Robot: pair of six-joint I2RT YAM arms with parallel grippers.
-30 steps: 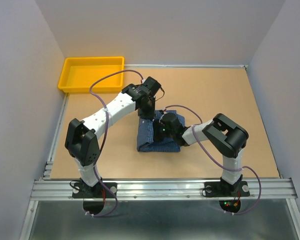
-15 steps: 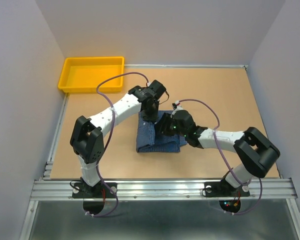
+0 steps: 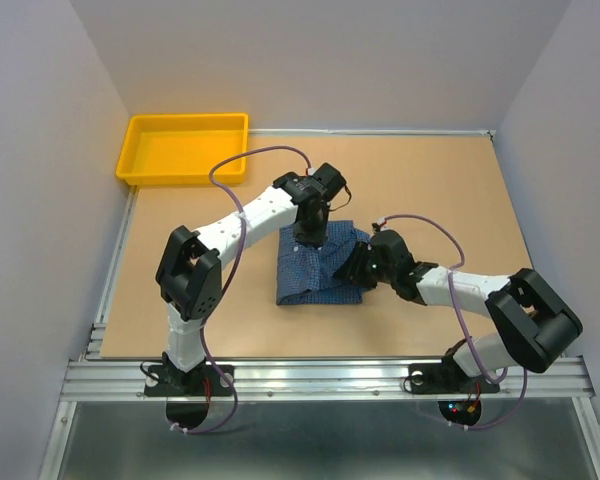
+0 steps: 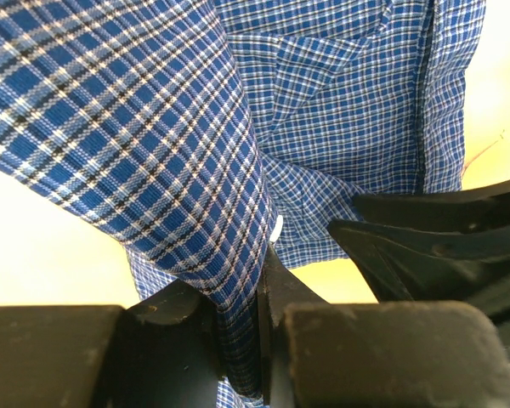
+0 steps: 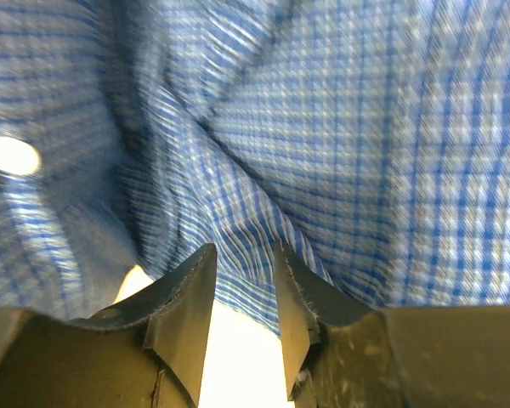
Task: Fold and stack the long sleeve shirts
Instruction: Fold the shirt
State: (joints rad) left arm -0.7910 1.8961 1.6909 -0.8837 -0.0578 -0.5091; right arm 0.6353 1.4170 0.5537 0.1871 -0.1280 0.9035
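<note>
I am pinching a fold of the blue checked shirt (image 4: 340, 102) between my left fingers (image 4: 238, 340). They are closing tight on it, and the cloth is rising out of the tips and spreading ahead of them. A pale button (image 4: 276, 228) is sitting just past the tips.

From above, the shirt is lying as a rough folded rectangle on the counter (image 3: 430, 190). My left fingers are holding a fold up over its far half. My right fingers (image 3: 352, 268) are reaching in at its right edge, close beside the left ones.

Up close, my right fingers are standing a little apart, with the shirt's hem crossing at their tips and bare counter showing in the gap. That view is blurring, so I cannot tell whether they are nipping the cloth.

A yellow tray (image 3: 188, 117) is sitting well beyond my left fingers, off to their left.
</note>
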